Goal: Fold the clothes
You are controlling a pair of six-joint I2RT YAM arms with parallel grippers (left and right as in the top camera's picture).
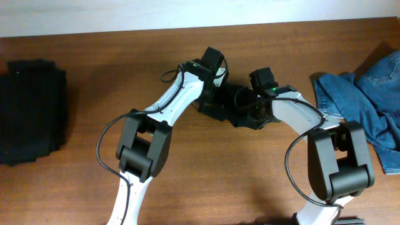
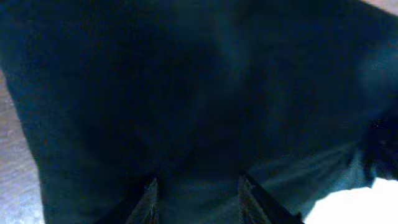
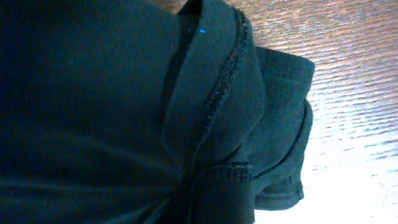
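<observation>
From overhead, the dark garment (image 1: 234,95) lies bunched just toward 12 o'clock of the middle of the wooden desk (image 1: 219,169). Both arms bend in over it. The left tool (image 1: 209,103) is at its 9 o'clock side and the right tool (image 1: 249,117) at its 4 o'clock side, each against the cloth. Their black bodies merge with the fabric, so this view does not show how the jaws stand.

The left wrist view is filled almost entirely with dim, blurred cloth. Two dark fingers (image 2: 150,196) show at 6 o'clock with a gap between them. I cannot tell whether the left tool (image 2: 198,190) pinches any fabric there. The right wrist view alone shows detail: a stitched hem (image 3: 217,93) runs from 1 o'clock down toward 6 o'clock, and folded layers hang over bare wood grain at 3 o'clock. None of that tool's fingers appear, so I cannot tell how its jaws stand either, though it most likely has hold of the cloth.

Only the overhead view shows the surroundings. A folded black stack (image 1: 31,109) sits well apart at the 9 o'clock edge. Blue jeans (image 1: 375,106) lie crumpled at the 3 o'clock edge, running out of frame. Open wood lies between the garment and both piles, and more toward 6 o'clock around the arm bases.
</observation>
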